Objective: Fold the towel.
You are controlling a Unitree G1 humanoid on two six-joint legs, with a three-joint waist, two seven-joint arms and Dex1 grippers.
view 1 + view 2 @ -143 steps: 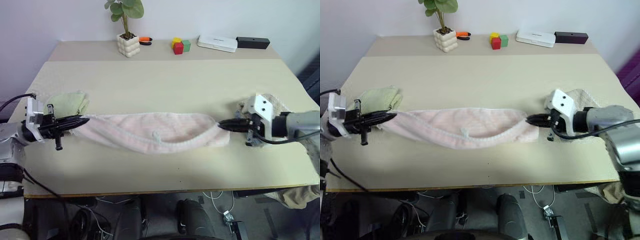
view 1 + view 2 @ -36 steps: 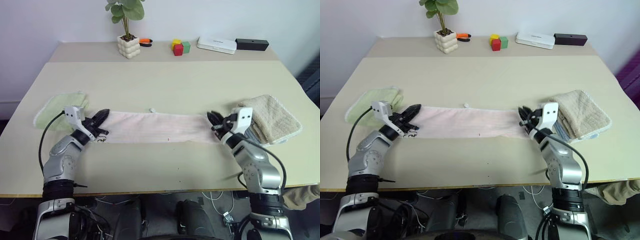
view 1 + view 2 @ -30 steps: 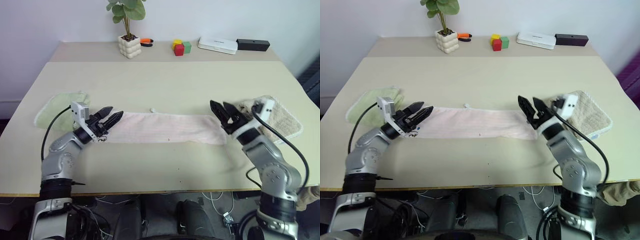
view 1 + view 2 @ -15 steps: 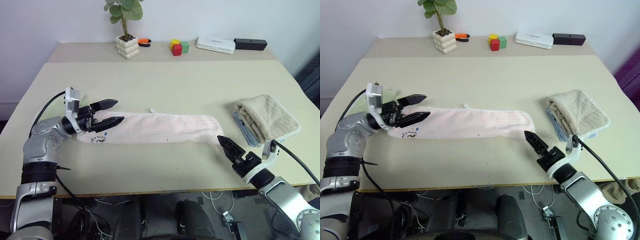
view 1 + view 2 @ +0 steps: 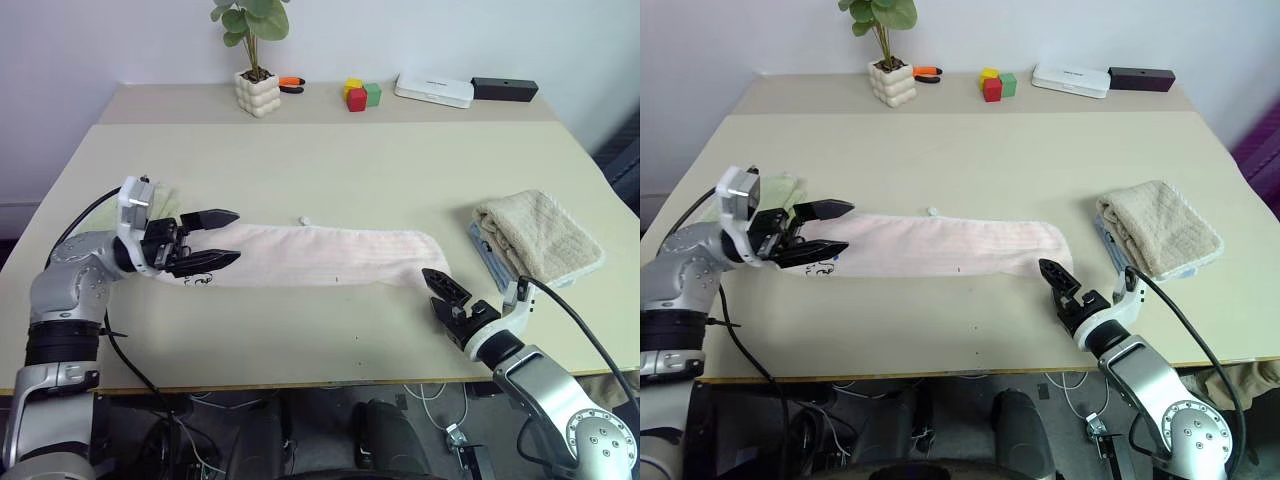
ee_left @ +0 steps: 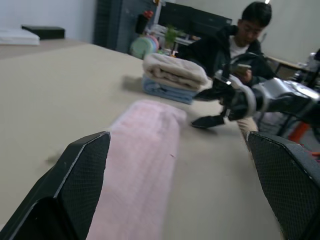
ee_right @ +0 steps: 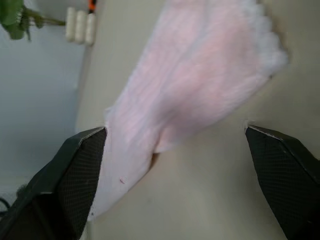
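The left wrist view shows a seated person [image 6: 235, 37]. The pale pink terry towel [image 5: 320, 257] lies folded lengthwise on the counter [image 5: 330, 170] between the left gripper [image 5: 222, 238] and right gripper [image 5: 447, 297], both spread apart and empty.

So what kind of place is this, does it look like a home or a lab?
Probably an office or lab workspace: a beige work table, a person seated behind it in the left wrist view, and shelving with clutter further back.
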